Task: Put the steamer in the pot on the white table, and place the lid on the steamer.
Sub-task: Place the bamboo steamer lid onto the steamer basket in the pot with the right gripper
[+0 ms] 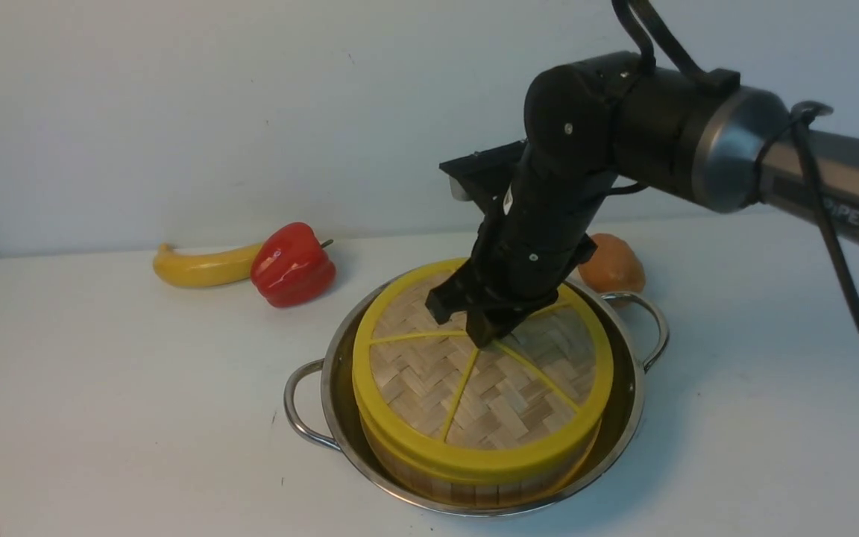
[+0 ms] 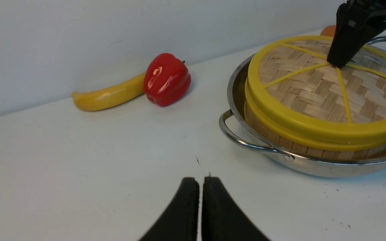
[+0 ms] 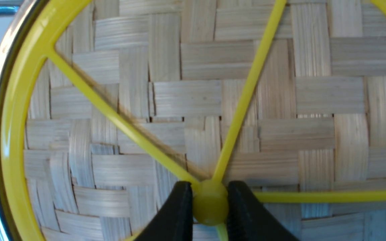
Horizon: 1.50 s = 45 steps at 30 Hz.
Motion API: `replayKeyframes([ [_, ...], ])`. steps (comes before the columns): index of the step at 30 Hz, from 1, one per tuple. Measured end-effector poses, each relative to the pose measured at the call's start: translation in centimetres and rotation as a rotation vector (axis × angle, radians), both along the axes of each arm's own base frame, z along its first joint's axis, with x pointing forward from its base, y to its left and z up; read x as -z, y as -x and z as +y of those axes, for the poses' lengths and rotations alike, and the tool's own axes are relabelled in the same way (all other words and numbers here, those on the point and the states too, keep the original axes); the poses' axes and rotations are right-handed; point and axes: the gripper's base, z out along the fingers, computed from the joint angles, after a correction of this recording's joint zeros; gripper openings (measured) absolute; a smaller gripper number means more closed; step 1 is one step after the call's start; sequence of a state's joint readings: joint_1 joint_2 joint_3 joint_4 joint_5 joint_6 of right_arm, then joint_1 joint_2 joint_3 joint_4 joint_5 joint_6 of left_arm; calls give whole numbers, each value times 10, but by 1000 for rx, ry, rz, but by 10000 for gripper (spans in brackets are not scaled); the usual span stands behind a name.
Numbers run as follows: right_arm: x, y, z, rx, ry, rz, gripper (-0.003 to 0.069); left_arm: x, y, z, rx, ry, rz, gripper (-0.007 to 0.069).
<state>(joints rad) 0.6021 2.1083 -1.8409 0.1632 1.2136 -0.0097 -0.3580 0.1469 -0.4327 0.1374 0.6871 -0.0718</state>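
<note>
Plainly lit matte white table point(image 1: 101, 410) meets pale blank wall point(image 1: 176, 112) at far edge. Wide shiny steel pot point(image 1: 341, 373) sits centre-right, with round bamboo steamer point(image 1: 474, 488) inside and flat woven yellow-rimmed lid point(image 1: 489, 395) on top. Right gripper point(image 1: 483, 335) pinches small yellow centre knob point(image 3: 210, 204). Left gripper point(image 2: 200, 187) has fingers pressed together above near table. Yellow banana point(image 1: 198, 266) and red pepper point(image 1: 291, 265) lie far left; orange fruit point(image 1: 616, 265) sits behind pot.

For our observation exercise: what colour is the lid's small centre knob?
Yellow. The knob on the lid shows best in the right wrist view.

Black right arm point(image 1: 623, 119) with silver collar point(image 1: 735, 149), black cable point(image 1: 839, 261), white lettering point(image 1: 858, 218), black end effector point(image 1: 483, 332).
</note>
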Motion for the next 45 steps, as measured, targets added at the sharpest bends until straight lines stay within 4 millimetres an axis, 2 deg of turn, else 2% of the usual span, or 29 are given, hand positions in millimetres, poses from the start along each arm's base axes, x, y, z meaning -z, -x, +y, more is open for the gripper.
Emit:
replayKeyframes([
  [15, 0, 1, 2, -38, -15, 2, 144, 0, 0, 0, 0, 0, 0, 10],
  [24, -13, -3, 5, -28, -34, -16, 144, 0, 0, 0, 0, 0, 0, 10],
  [45, -6, -2, 4, -47, -19, -5, 144, 0, 0, 0, 0, 0, -1, 10],
])
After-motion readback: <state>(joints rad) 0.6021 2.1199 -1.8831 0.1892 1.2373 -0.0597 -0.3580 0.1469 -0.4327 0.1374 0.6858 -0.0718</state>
